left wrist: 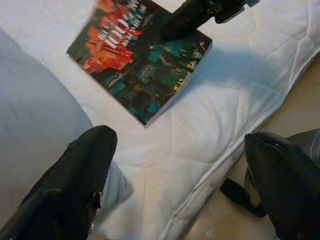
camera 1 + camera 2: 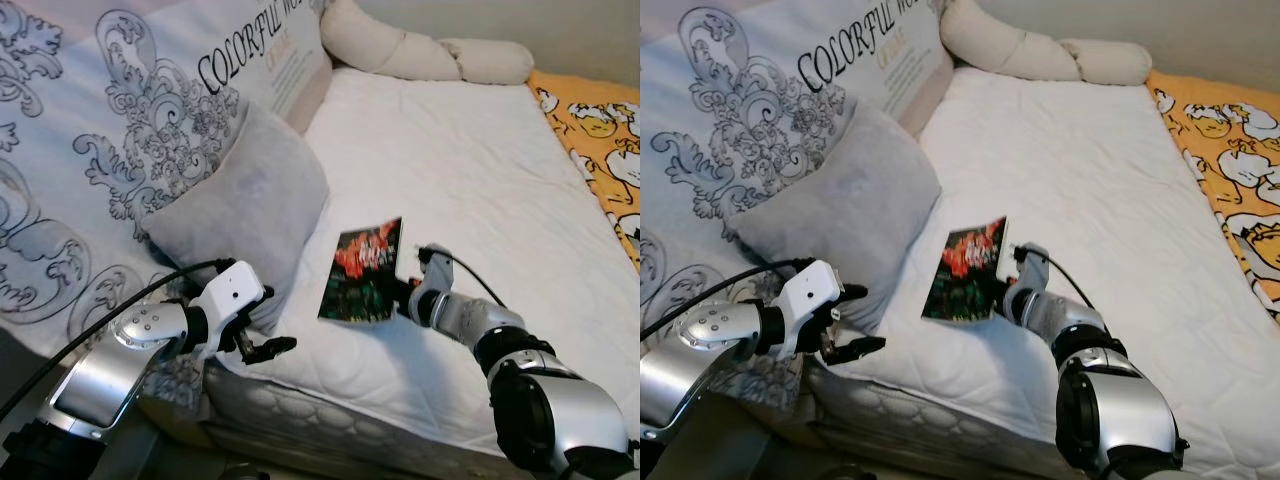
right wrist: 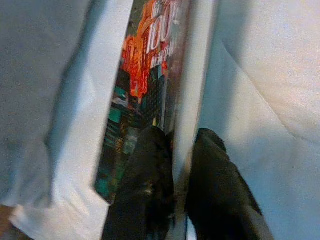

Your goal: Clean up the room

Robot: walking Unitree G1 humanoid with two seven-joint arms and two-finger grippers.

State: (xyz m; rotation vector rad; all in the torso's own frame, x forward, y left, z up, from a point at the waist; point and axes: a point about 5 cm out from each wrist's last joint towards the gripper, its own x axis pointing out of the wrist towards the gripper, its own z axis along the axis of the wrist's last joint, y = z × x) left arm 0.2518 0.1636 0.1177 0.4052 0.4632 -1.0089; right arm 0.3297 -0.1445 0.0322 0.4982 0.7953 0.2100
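Note:
A paperback book (image 2: 362, 270) with a red and teal city cover lies tilted on the white mattress (image 2: 470, 170), one long edge raised. My right gripper (image 2: 405, 290) is shut on that raised edge. In the right wrist view its two black fingers (image 3: 150, 165) pinch the book (image 3: 145, 85) from both sides. My left gripper (image 2: 275, 345) hovers open at the mattress's near corner, beside the grey pillow (image 2: 240, 210), with nothing between its fingers (image 1: 80, 180). The left wrist view looks at the book (image 1: 140, 65) and the right gripper's finger on it.
A large white cushion with black scrollwork (image 2: 110, 130) leans behind the grey pillow. A beige bolster (image 2: 420, 50) lies at the bed's far end. An orange patterned blanket (image 2: 600, 140) runs along the right side. Bare floor (image 1: 300, 90) lies below the mattress edge.

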